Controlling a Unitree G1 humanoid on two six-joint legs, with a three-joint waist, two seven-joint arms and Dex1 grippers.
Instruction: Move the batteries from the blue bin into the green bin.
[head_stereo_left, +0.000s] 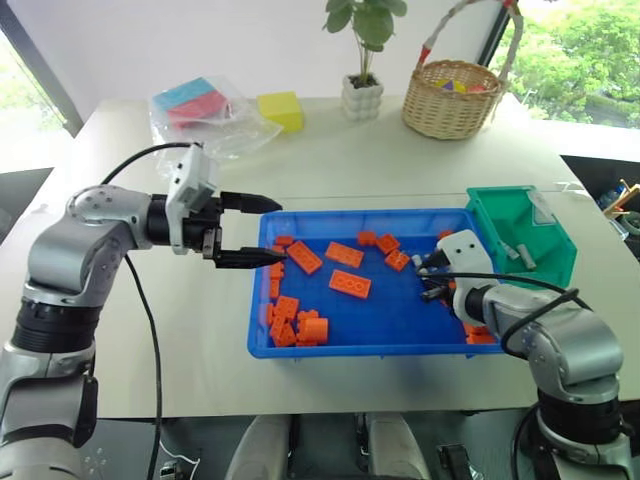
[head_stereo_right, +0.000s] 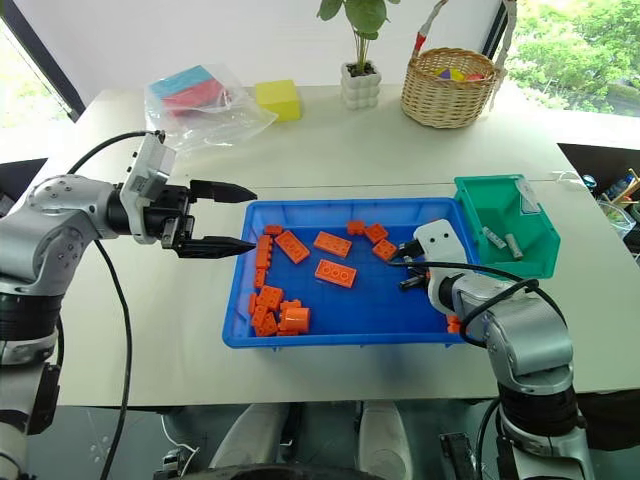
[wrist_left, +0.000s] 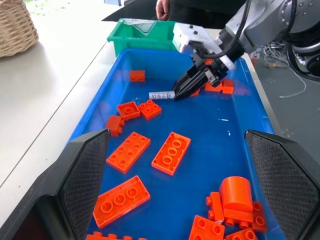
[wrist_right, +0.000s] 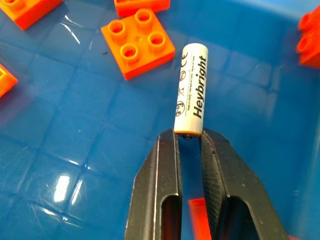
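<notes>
With the right gripper (wrist_right: 189, 136) pinching one end of a battery (wrist_right: 191, 87) low in the blue bin (head_stereo_left: 300, 345), you are at pickup. Next, I judge: lift and carry to the green bin (head_stereo_left: 498, 205). Left gripper (head_stereo_left: 258, 232) hangs spread.

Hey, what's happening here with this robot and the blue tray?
The robot is sorting batteries out of the blue bin. Its right pincer is shut on the end of a battery among the orange bricks. Two batteries already lie in the green bin. The left pincer hovers open at the tray's other end.
</notes>
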